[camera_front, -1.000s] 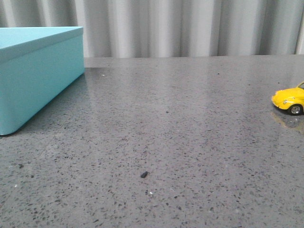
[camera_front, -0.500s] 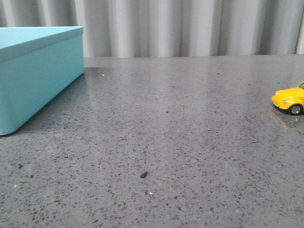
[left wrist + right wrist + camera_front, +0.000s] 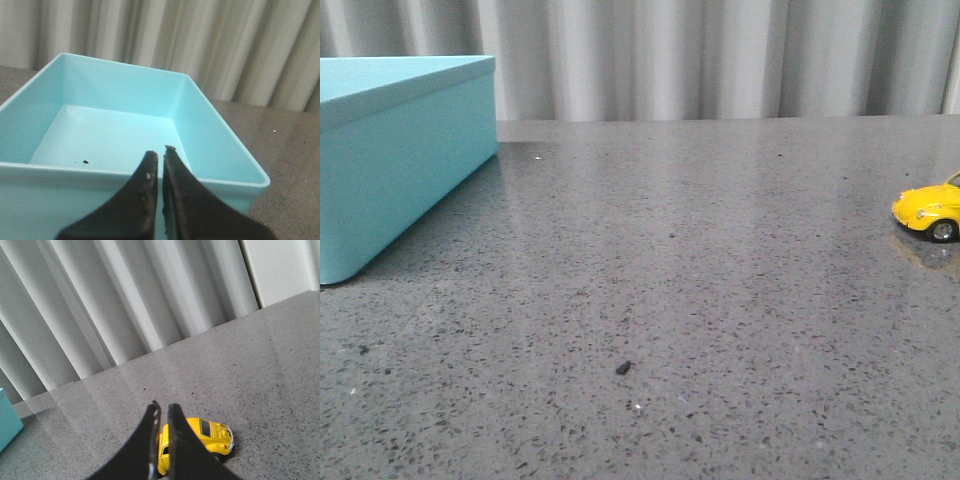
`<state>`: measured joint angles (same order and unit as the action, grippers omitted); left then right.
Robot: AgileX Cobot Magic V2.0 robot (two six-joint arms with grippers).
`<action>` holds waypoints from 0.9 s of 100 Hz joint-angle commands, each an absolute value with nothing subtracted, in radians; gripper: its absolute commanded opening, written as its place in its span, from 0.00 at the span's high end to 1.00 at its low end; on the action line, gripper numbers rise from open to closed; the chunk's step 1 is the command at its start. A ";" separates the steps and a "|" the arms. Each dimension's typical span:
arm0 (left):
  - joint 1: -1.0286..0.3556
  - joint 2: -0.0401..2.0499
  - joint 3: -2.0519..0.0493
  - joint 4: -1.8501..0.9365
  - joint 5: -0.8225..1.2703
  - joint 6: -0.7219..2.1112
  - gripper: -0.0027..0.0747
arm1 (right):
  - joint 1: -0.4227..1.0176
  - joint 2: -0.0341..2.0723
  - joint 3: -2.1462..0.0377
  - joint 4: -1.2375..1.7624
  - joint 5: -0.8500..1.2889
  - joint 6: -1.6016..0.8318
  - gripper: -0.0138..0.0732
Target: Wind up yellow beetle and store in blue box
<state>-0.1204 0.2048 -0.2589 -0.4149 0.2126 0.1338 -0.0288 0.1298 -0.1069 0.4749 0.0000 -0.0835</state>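
Note:
The yellow beetle (image 3: 930,208) stands on the grey table at the far right edge of the front view, partly cut off. In the right wrist view the beetle (image 3: 212,436) sits on the table just beyond and below my right gripper (image 3: 164,405), whose jaws are shut and empty; its dark fingers hide part of the car. The blue box (image 3: 400,170) stands at the far left. In the left wrist view the blue box (image 3: 120,90) is open-topped and holds no toy. My left gripper (image 3: 160,151) hovers over its near rim, shut and empty. Neither gripper shows in the front view.
A grey speckled table (image 3: 700,260) runs between box and car. A small dark crumb (image 3: 623,367) lies on it near the front. Another dark speck (image 3: 85,161) lies on the box floor. A pleated grey curtain (image 3: 720,60) closes the back.

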 commanded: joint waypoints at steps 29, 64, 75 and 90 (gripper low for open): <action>-0.127 0.273 -0.328 -0.415 0.132 0.126 0.99 | -0.030 0.155 -0.233 0.189 0.062 -0.089 0.89; -0.127 0.273 -0.328 -0.415 0.132 0.126 0.99 | -0.030 0.293 -0.487 0.124 0.455 -0.089 0.89; -0.150 0.273 -0.333 -0.415 0.149 0.126 0.99 | -0.030 0.413 -0.601 0.124 0.622 -0.089 0.89; -0.199 0.273 -0.335 -0.415 0.164 0.128 0.99 | -0.030 0.614 -0.777 0.124 0.852 -0.089 0.89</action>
<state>-0.1673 0.2546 -0.2963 -0.4103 0.2194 0.1338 -0.0288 0.4953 -0.6579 0.1344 0.7738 -0.0835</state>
